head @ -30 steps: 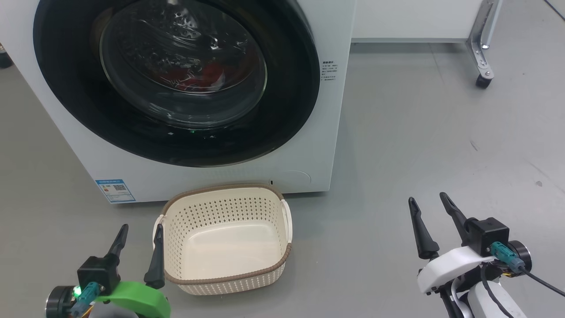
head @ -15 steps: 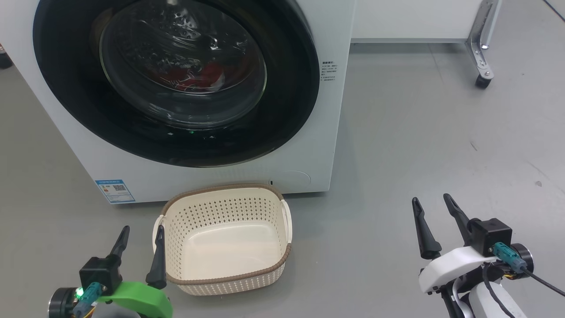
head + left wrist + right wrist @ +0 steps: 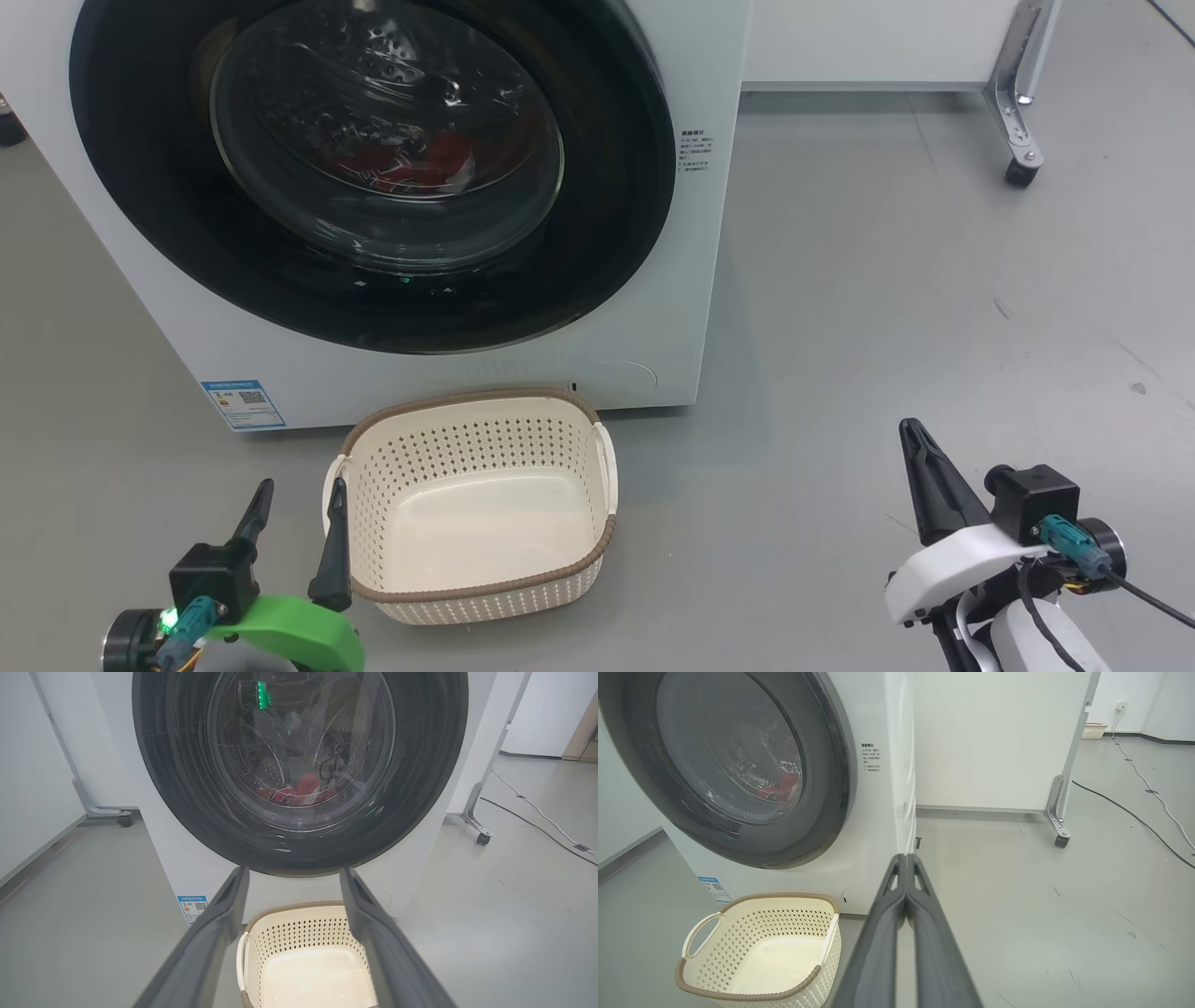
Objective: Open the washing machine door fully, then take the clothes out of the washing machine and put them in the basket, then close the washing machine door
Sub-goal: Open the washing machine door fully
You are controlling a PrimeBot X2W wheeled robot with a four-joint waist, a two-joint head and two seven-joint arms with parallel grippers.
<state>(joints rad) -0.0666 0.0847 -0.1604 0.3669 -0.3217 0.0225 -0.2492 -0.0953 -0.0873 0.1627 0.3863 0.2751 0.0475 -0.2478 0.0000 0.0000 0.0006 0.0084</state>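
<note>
The right gripper (image 3: 910, 434) has just pressed its fingers together on nothing, over the floor (image 3: 887, 280) right of the washing machine (image 3: 653, 317); the left gripper (image 3: 302, 485) hangs spread beside the basket (image 3: 476, 397), which sits empty at the machine's foot. The washing machine door (image 3: 373, 313) is shut, red clothes (image 3: 448, 149) dim behind the glass (image 3: 308, 224), probably low in the drum (image 3: 392, 47). Opening the door looks next.

Big white front-loading washing machine (image 3: 644, 317), upper left of frame: round door (image 3: 140, 224) w/ wide glossy black rim, clear glass centre. Red clothes (image 3: 443, 154) behind the glass. Small blue label (image 3: 243, 403) at its lower left corner. Cream perforated plastic basket (image 3: 467, 439), bottom centre: diamond-hole pattern, brown woven-look rim, white handles. Grey floor (image 3: 887, 280). Lower left, left gripper (image 3: 302, 485): black fingers, green mount. Lower right, right gripper (image 3: 912, 429): black fingers, white mount.
</note>
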